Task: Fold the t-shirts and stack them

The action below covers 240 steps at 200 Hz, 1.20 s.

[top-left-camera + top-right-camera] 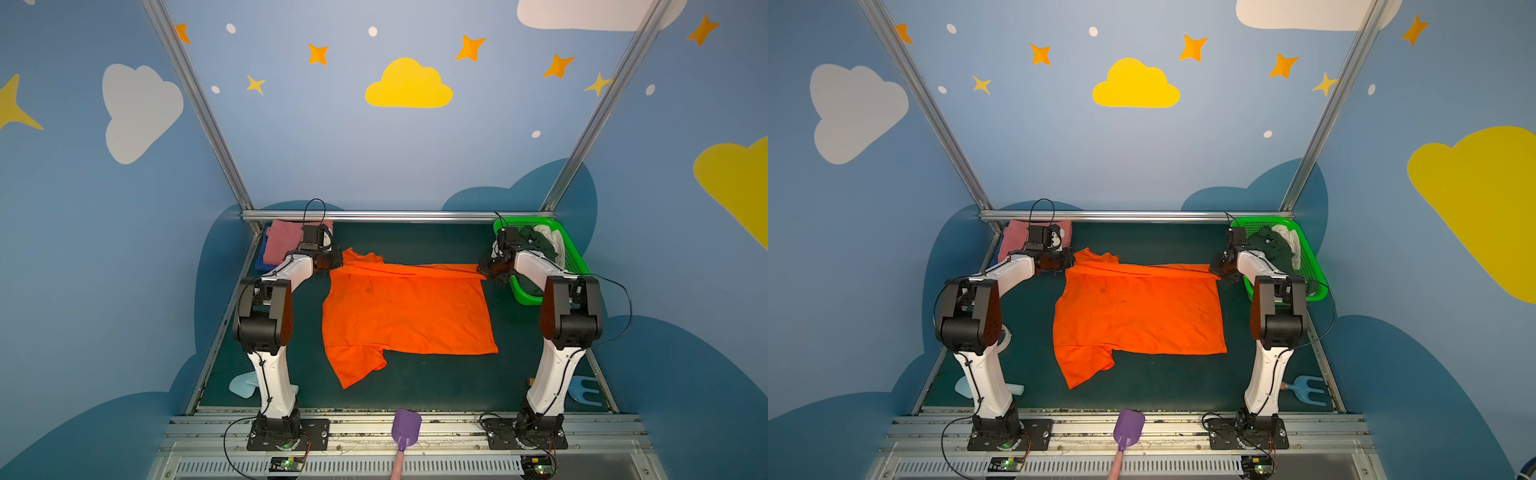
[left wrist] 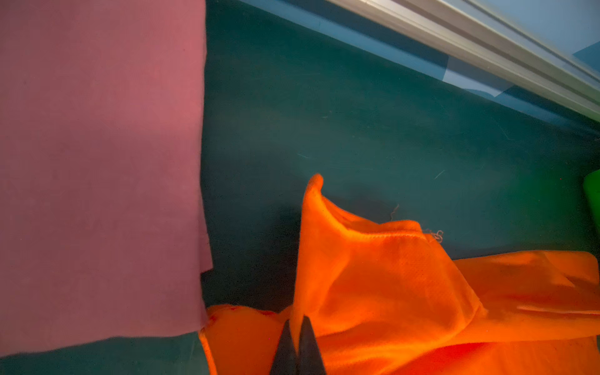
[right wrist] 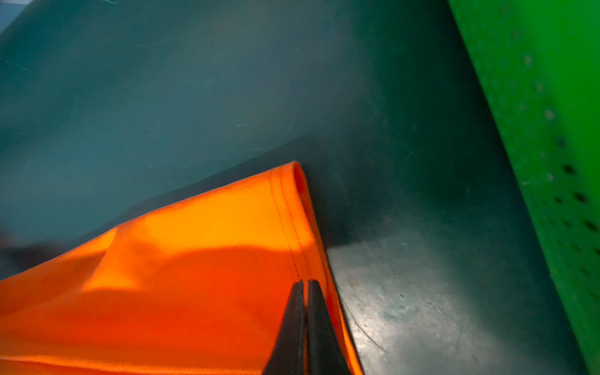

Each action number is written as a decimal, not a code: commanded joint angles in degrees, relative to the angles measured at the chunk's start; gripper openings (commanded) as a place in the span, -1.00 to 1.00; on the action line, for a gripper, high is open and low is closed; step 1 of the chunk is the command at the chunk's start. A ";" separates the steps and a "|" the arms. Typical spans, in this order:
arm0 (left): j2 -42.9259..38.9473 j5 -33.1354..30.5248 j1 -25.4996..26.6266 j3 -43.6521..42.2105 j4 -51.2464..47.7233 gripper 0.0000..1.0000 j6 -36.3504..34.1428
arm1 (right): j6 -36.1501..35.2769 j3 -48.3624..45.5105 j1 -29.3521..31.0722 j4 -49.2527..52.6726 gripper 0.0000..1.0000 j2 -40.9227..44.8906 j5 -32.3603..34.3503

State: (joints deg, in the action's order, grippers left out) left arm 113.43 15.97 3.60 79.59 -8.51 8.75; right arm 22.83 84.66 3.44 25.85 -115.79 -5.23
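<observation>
The orange t-shirt [image 1: 407,316] lies spread between the two grippers. Its far edge is doubled over into a taut band that runs straight from one to the other. The left gripper [image 2: 297,344] pinches the cloth at the shoulder end, where a loose flap stands up just past its tips. The right gripper [image 3: 305,324] pinches the stitched hem corner at the other end. Both pairs of jaws are pressed together with orange fabric between them. Back from the grippers, toward the arm bases, the shirt's body lies flat and faintly spotted. One short sleeve sticks out on the left gripper's side.

Just beyond the left gripper and to its outer side sits a folded pink t-shirt [image 1: 282,245]. It rests on a blue t-shirt [image 1: 261,261], of which only an edge shows. Close to the right gripper's outer side stands a green basket [image 1: 575,253] holding dark and white cloth.

The table [image 1: 415,390] is covered in dark green, scuffed pale beside the right gripper. An aluminium rail [image 1: 395,215] runs along the far edge beyond both grippers. The walls [image 1: 124,249] are blue, painted with clouds and stars.
</observation>
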 commanded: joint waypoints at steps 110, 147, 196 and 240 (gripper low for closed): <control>-7.09 -2.40 -0.01 -0.22 -4.98 0.11 -1.61 | -3.07 1.65 2.76 9.05 -0.32 0.86 7.92; -0.85 -2.34 2.39 9.88 -13.70 0.29 -2.77 | -3.71 0.80 3.97 10.09 -0.11 3.60 11.71; 12.39 -5.16 8.43 28.44 -29.16 0.49 -4.95 | -4.08 -1.71 5.87 9.73 0.05 8.38 17.39; 24.64 -8.59 12.85 44.45 -38.94 0.46 -6.25 | -4.37 -4.71 6.30 8.98 0.10 12.95 17.82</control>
State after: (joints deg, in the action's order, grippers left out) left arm 134.28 10.52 15.00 118.10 -38.48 4.23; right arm 19.03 81.91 9.41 34.46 -105.93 10.81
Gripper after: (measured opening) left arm 0.747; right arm 0.546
